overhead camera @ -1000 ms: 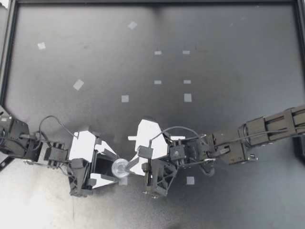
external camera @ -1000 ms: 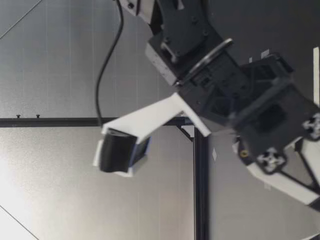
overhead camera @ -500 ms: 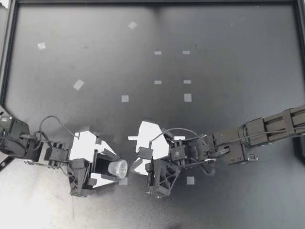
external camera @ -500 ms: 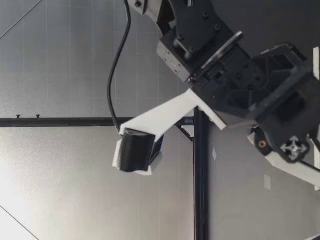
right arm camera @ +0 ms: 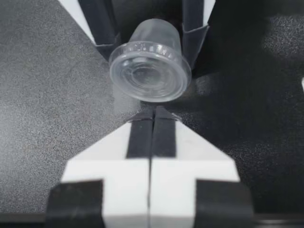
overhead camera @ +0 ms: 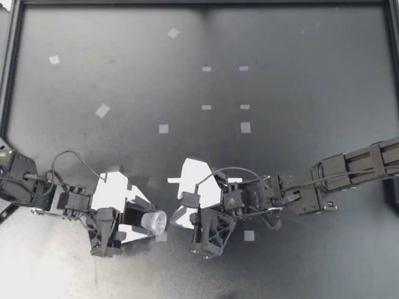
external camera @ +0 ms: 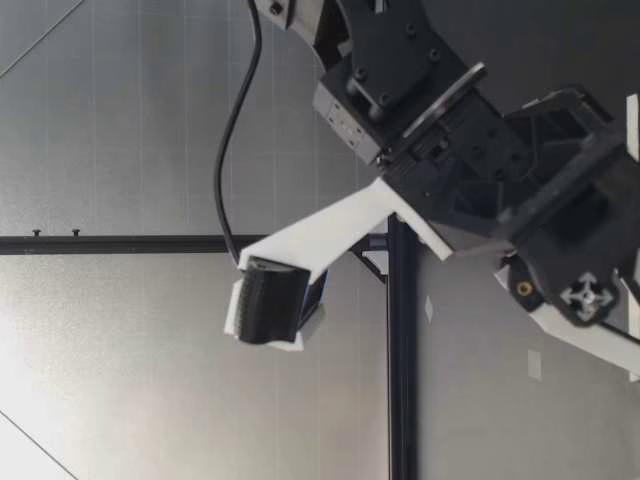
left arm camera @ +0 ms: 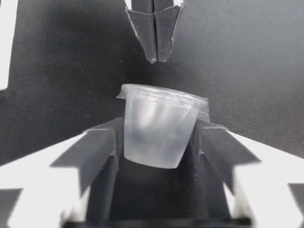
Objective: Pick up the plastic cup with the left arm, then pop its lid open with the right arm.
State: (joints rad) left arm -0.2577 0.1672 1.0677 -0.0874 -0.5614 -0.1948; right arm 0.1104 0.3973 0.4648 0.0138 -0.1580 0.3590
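Left tool (overhead camera: pixel 143 221): clamped on a small clear plastic cup (overhead camera: pixel 154 220), one finger on each side of its wall. The cup is held on its side, with its long axis roughly level and in line with the tool. Its base is toward the tool's palm, and its rimmed wide end is pointed away, toward the right tool (overhead camera: pixel 174 218). In the left wrist view the cup (left arm camera: pixel 159 126) is seen slightly tilted, its rim not square to the fingers (left arm camera: pixel 102 142). Whether the wide end is lidded cannot be told.

Right tool: fingers pressed together, nothing between them. The tip is aimed at the cup's wide end and stops just short of the rim. A small gap ahead of the right tool (left arm camera: pixel 154 35) is seen from the left wrist. From the right wrist, the cup's round face (right arm camera: pixel 149 71) sits right ahead of the closed fingers (right arm camera: pixel 140 137), and contact cannot be confirmed.

Location: close to the arm-side edge of the table (overhead camera: pixel 299 75), left of that edge's middle. A white tape square (overhead camera: pixel 161 237) lies just beside the cup toward that edge. A second tape square (overhead camera: pixel 249 235) lies beside the right arm's wrist.
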